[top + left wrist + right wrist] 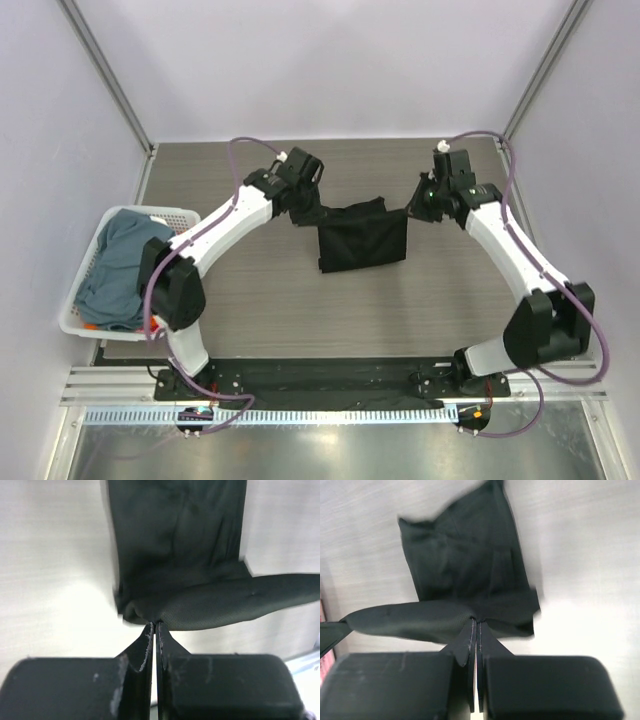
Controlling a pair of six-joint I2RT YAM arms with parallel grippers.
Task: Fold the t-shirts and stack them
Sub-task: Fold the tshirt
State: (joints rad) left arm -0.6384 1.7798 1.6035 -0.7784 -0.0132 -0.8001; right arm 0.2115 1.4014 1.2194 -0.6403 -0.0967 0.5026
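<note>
Two hands clamped: left hand [303,214] and right hand [413,209] each pinch a far corner of the black t-shirt [362,245], draped at the worktop [250,305] centre. Risk: uneven pull or a thin pinch slipping drops one corner, skewing the fold.

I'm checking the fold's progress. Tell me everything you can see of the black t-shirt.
The black t-shirt is plain, soft, matte knit cloth, folded to a rough rectangle mid-table. Its far edge is stretched between the left gripper and right gripper, each shut on a bunched corner. The rest drapes down, wrinkled, toward the wood-grain table.
</note>
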